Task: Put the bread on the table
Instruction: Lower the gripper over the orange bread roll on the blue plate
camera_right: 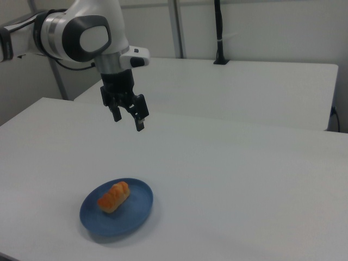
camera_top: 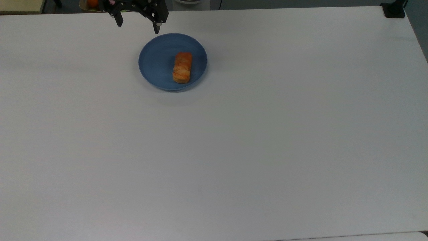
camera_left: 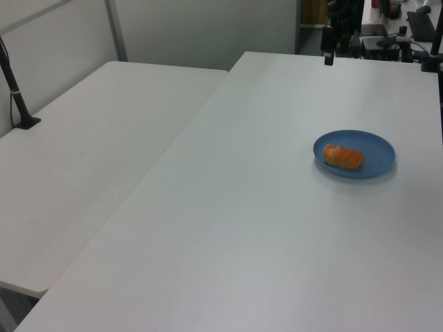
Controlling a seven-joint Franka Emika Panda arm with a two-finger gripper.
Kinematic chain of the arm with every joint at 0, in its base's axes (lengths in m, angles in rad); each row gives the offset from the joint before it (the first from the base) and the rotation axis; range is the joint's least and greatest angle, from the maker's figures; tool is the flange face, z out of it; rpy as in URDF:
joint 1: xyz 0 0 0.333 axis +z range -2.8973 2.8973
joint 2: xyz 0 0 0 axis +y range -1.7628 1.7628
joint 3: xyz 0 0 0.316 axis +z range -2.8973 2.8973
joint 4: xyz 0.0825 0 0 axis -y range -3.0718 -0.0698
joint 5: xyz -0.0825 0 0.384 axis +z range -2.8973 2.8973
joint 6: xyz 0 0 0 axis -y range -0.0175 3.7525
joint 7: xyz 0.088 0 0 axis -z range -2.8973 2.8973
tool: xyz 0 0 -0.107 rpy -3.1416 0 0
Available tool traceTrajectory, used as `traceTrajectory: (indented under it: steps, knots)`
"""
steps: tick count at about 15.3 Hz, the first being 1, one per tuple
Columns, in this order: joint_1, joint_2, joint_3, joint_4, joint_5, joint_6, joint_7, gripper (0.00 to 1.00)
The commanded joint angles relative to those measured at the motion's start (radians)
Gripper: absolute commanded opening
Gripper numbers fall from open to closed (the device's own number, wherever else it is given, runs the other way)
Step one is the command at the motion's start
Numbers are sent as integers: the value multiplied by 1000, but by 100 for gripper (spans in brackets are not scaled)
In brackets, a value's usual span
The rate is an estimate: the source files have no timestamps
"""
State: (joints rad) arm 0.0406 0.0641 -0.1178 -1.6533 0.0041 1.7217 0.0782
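Top view: bread (camera_top: 182,67) lying on blue plate (camera_top: 157,65), plate sitting on table (camera_top: 234,150); gripper (camera_top: 137,28) hanging beyond the plate, fingers spread, empty.
Left view: bread (camera_left: 342,157) resting on plate (camera_left: 374,149).
Right view: gripper (camera_right: 129,123) hovering above, apart from bread (camera_right: 114,197).

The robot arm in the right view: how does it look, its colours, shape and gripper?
The arm has rounded, glossy white shells with dark grey joint caps and black rings between the segments. A thin dark cable runs along it near the wrist. The wrist ends in a white flange carrying a black gripper with two narrow, angular black fingers. No markings can be made out.
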Motion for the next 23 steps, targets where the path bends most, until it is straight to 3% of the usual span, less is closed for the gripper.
traceTrajectory:
  steps: [1,12,18,23]
  knots:
    - [2,-10,-5,9,2,-30,-3,100]
    - [-1,-30,-3,-3,4,-53,-8,100]
    - [4,-69,1,-163,17,-30,-69,100]
    - [12,-70,23,-362,45,232,-57,100]
